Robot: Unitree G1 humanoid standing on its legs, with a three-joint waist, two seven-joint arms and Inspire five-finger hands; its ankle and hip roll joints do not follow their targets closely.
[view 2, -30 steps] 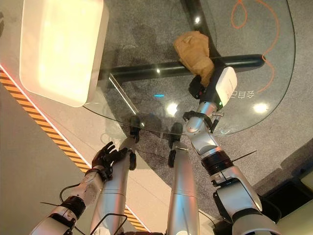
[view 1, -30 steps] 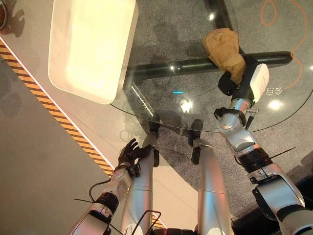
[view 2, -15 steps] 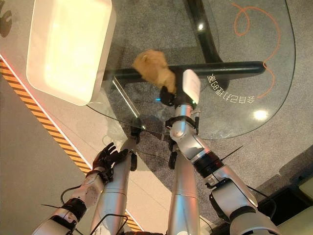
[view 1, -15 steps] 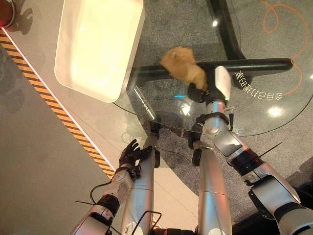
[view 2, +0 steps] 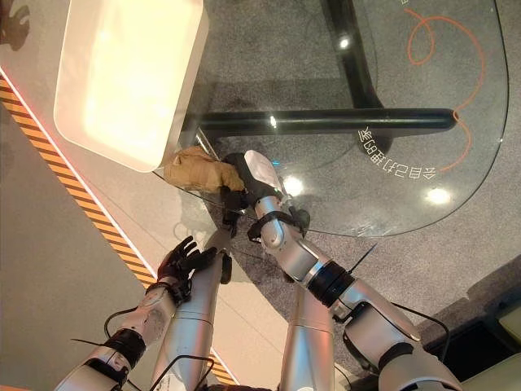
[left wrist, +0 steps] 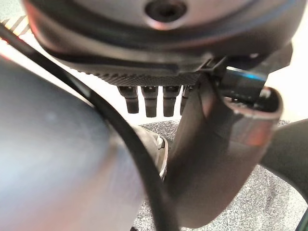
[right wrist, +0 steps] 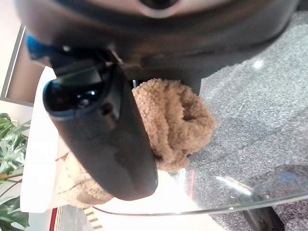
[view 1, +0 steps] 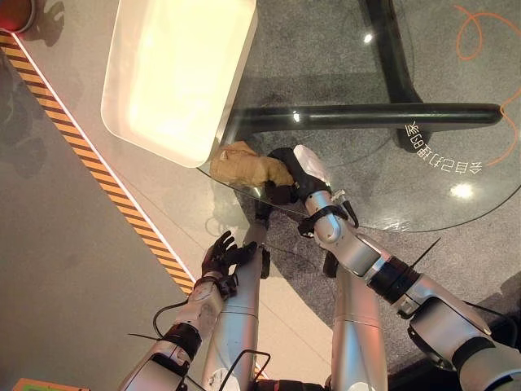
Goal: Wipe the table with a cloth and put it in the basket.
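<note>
My left robot hand (view 1: 221, 253) hangs low and near, beside my leg, its fingers straight and relaxed and holding nothing. My right arm reaches forward and to the left across the near edge of the glass table (view 1: 456, 106), and my right robot hand (view 1: 286, 174) rests on the glass there, its fingers curled round the tan cloth (view 1: 244, 166). The cloth is bunched into a lump whose long axis runs left to right, sticking out leftward past my fingers to the table's left edge. In the right wrist view the fleecy cloth (right wrist: 178, 122) bulges out beside my thumb. Just beyond the cloth, farther and to the left, stands the white basket (view 1: 183, 73); I can make out nothing lying in it.
</note>
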